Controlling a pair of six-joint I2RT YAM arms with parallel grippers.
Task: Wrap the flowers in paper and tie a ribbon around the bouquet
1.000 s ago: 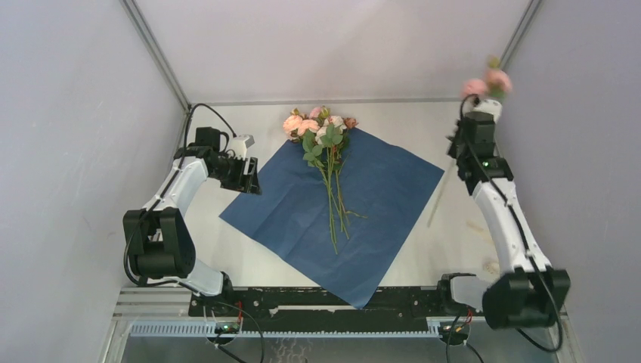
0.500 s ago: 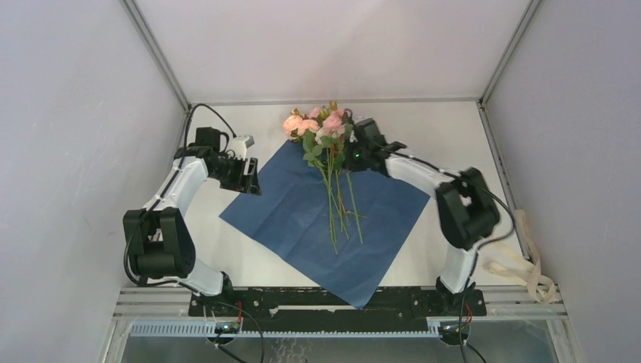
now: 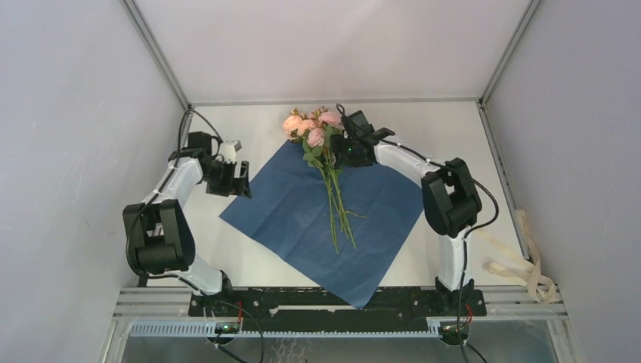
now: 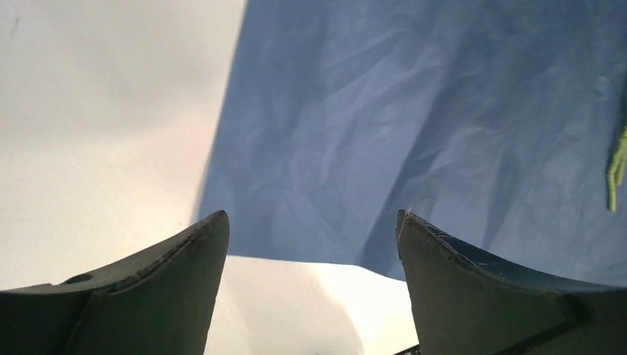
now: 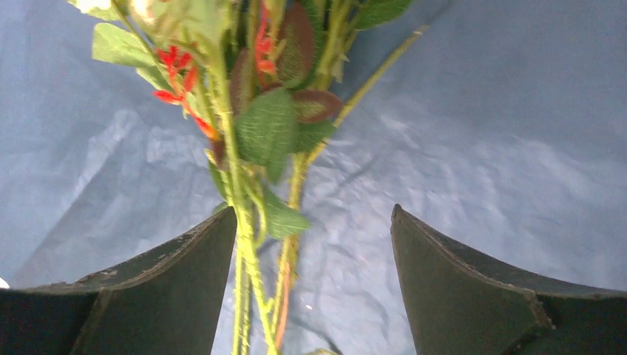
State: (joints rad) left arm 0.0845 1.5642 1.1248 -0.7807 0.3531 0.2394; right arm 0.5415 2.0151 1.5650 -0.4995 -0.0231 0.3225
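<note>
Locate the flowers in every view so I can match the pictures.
Top external: flowers upper centre, blooms at the paper's far corner.
Left wrist: only a green tip at the right edge.
Right wrist: leaves and stems, upper left.
Shared landmark: the blue paper beneath.

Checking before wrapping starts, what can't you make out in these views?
Bunch of pink and peach roses: blooms cut off by the right wrist view's top edge, leaves blurred.
Cream fabric ribbon: top view, too small to trace its ends.
Dark blue square paper sheet: underside hidden against the table, every view.
</note>
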